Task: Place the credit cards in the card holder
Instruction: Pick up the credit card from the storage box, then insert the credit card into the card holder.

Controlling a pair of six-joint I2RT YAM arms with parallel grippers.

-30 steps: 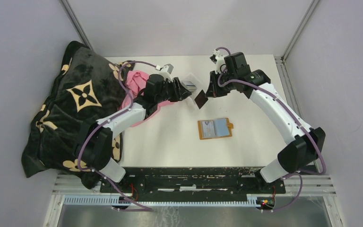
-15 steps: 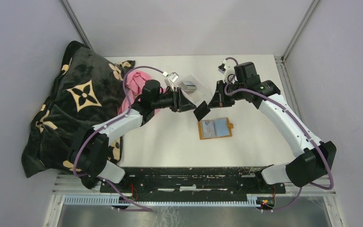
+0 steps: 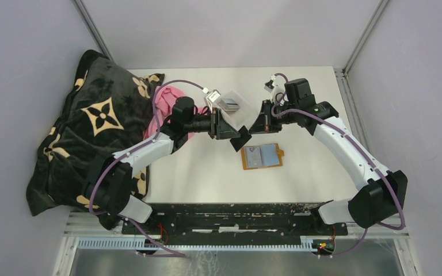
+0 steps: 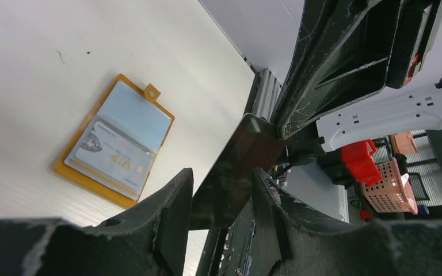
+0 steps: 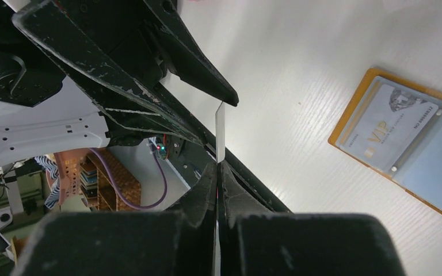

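Observation:
A dark credit card [image 3: 243, 140] hangs in the air between my two grippers, just up and left of the card holder. My right gripper [image 3: 252, 129] is shut on one edge of it; in the right wrist view the fingers [image 5: 217, 167] pinch the thin card [image 5: 220, 132] edge-on. My left gripper [image 3: 233, 131] is open, its fingers either side of the card [image 4: 239, 161] with a gap showing [image 4: 223, 175]. The orange card holder [image 3: 262, 156] lies open and flat, with a pale VIP card in one clear pocket [image 4: 115, 150] [image 5: 400, 135].
A clear plastic tray [image 3: 232, 106] with more cards sits behind the grippers. A pink cloth [image 3: 170, 99] and a big black plush blanket with tan flowers [image 3: 92, 132] cover the table's left side. Metal frame posts stand at the back corners.
My right gripper has brought the dark card slightly toward the front. My left gripper has swung right to meet it, and its fingers now straddle the card.

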